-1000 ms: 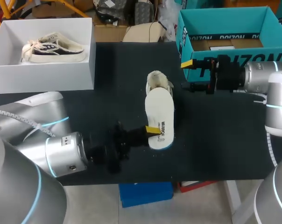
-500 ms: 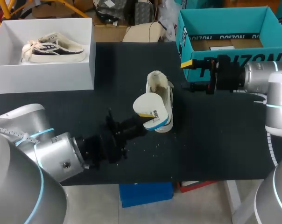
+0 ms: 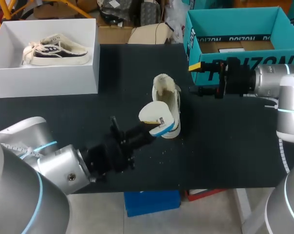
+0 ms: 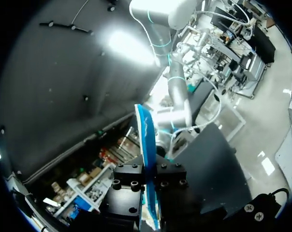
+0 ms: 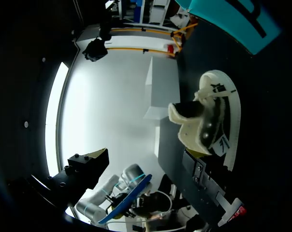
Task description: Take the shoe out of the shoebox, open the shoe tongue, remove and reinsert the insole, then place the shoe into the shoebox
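Bare black tabletop (image 3: 225, 146) runs along the near edge, with open room from the left arm out to the right-hand edge. Coming in high from the near left corner, the left gripper (image 3: 153, 129) is pinched on one end of a white foam insole with a blue rim (image 3: 154, 115). From the left wrist, that insole stands edge-on, clamped between the two black fingers (image 4: 129, 182). It is held off the table, bowed, its free end over the near part of a cream low-top shoe (image 3: 167, 95); whether the two touch I cannot tell. A small printed label sits on the insole beside the fingers, too small to read.

The shoe rests mid-table, lengthwise from near to far, with bare surface on both its sides. Just beyond it to the right hangs the right gripper (image 3: 197, 78), its fingers spread wide and holding nothing; from its wrist the shoe lies ahead of it, apart from both fingers.

Directly behind that gripper, at the far right corner, an open teal cardboard box (image 3: 244, 66) holds flat brown cardboard (image 3: 234, 46); dark lettering crosses its walls. At the far left, well apart from the shoe, an open white cardboard shoebox (image 3: 45, 80) holds a cream-and-black sneaker (image 3: 54, 50) lying on its side.
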Robot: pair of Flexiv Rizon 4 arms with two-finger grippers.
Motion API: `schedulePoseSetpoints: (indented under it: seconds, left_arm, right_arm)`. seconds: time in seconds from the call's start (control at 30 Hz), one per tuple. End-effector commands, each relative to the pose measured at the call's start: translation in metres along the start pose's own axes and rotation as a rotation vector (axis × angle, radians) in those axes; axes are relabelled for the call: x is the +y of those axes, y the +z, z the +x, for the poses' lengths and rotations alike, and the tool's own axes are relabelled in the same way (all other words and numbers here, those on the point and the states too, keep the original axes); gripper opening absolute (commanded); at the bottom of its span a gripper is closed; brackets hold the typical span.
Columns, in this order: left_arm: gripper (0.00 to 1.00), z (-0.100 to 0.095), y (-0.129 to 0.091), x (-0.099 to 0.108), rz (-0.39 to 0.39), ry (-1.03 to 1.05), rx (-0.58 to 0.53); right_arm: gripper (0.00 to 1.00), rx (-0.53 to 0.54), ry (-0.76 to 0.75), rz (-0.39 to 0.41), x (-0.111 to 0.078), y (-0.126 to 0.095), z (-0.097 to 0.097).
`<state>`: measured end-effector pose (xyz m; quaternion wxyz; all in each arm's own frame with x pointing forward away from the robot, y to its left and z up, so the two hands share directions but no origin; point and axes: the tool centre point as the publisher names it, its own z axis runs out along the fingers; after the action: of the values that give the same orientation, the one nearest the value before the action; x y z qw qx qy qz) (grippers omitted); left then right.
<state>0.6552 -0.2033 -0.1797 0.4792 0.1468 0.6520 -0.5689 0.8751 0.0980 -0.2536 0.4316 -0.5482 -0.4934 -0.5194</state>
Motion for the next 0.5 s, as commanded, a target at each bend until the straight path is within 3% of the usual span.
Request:
schedulePoseSetpoints:
  seconds: [0.03,0.1,0.27,0.5]
  left_arm:
    - [0.0,-0.016,-0.003,-0.008,-0.073,-0.099,0.114]
    - [0.0,-0.023,-0.003,-0.011,-0.114,-0.196,0.142]
    - [0.0,-0.034,-0.002,-0.014,-0.183,-0.209,0.139]
    - [0.0,-0.048,-0.003,-0.016,-0.194,-0.408,0.066]
  right_arm:
    - [1.0,-0.001,0.0,-0.002,0.0,0.001,-0.001]
    - [1.0,-0.001,0.0,-0.002,0.0,0.001,-0.001]
    - [1.0,-0.001,0.0,-0.002,0.0,0.001,-0.001]
    - [1.0,-0.001,0.0,-0.002,0.0,0.001,-0.001]
